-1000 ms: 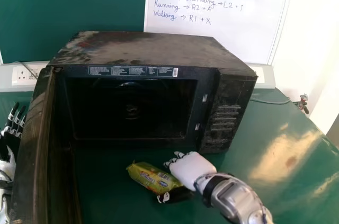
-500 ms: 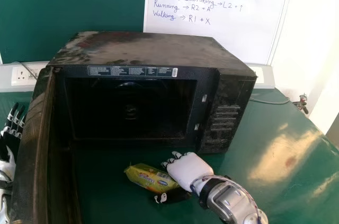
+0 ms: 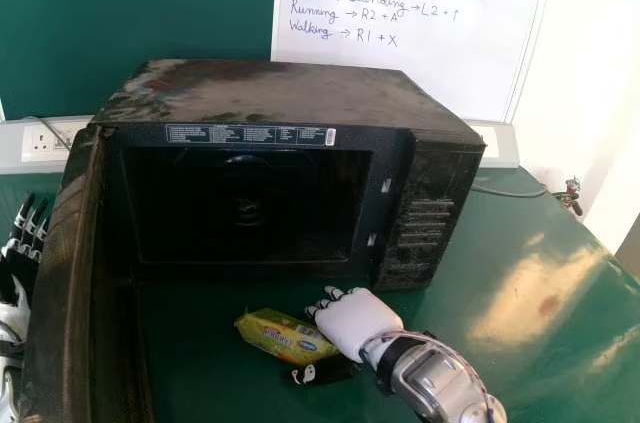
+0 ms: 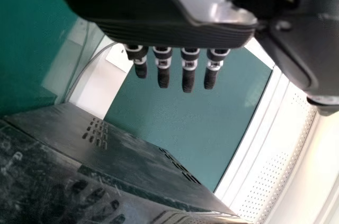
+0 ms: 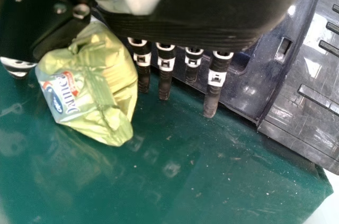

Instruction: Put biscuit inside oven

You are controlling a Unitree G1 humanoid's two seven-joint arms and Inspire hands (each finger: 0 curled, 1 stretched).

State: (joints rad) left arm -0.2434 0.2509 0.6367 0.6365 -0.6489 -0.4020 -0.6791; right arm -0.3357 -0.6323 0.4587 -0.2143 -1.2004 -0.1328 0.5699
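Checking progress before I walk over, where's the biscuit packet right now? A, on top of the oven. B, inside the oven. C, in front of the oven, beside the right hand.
C: the biscuit packet is outside, in front of the oven, right beside the right hand.

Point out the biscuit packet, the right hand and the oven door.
Biscuit packet (image 3: 283, 336): head view, middle of the wrapper.
Right hand (image 3: 358, 323): head view, back of the hand.
Oven door (image 3: 60, 293): head view, the swung-open panel.

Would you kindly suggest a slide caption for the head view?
The right hand, fingers extended, at the green biscuit packet in front of the open oven.
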